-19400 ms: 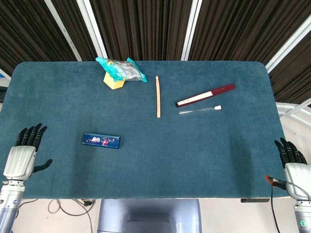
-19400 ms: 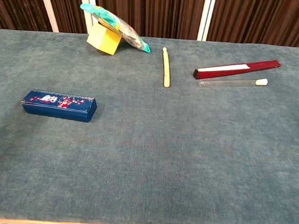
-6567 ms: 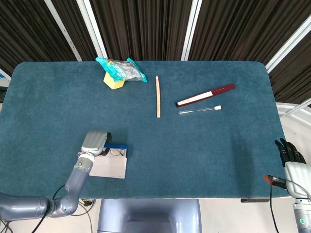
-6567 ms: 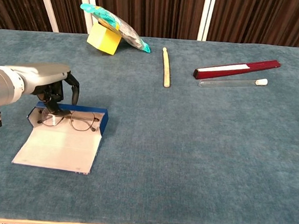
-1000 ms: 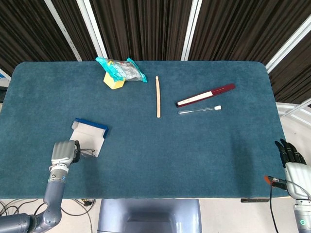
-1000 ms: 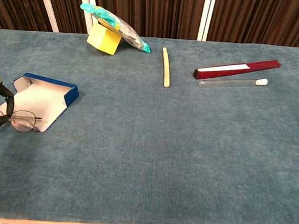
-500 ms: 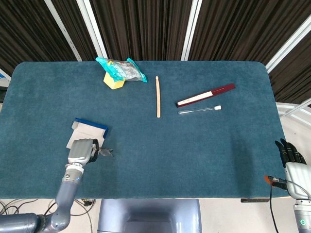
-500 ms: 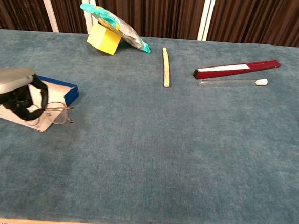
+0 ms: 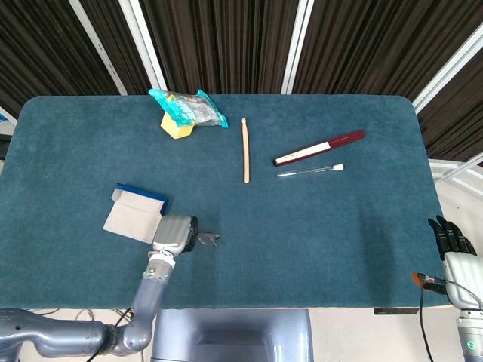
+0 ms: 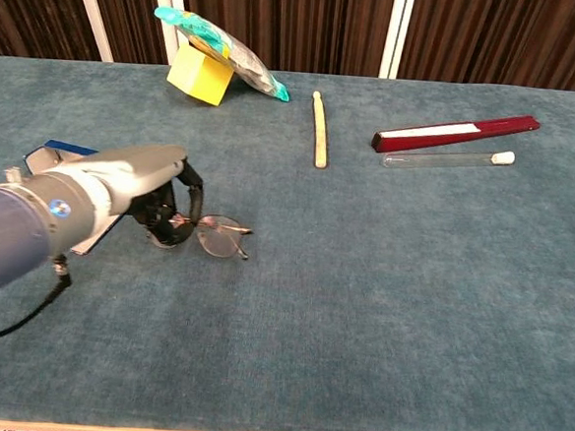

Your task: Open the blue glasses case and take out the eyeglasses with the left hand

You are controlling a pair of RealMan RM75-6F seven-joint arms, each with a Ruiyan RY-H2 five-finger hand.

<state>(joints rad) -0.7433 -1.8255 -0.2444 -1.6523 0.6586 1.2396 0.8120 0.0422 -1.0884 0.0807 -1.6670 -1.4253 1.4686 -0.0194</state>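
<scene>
Eyeglasses [image 10: 222,237] are sitting pinched in my left hand [image 10: 147,181], low over the teal table [image 9: 302,226], lower left of centre in the head view. Just left of them, the blue glasses case [image 9: 136,211] is lying open, pale lining up. My right hand [image 9: 453,249] is idling at the frame's lower right edge, fingers apart, gripping nothing.

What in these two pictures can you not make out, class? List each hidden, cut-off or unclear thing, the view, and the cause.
1. The eyeglasses: chest view, the near part is behind the left hand, so how the fingers grip cannot be told.
2. The blue glasses case: chest view, mostly behind the left arm.
3. The right hand: head view only, at the frame's corner, off the table; its lower part is cut off.
4. The snack packet: print too small in both views.
</scene>
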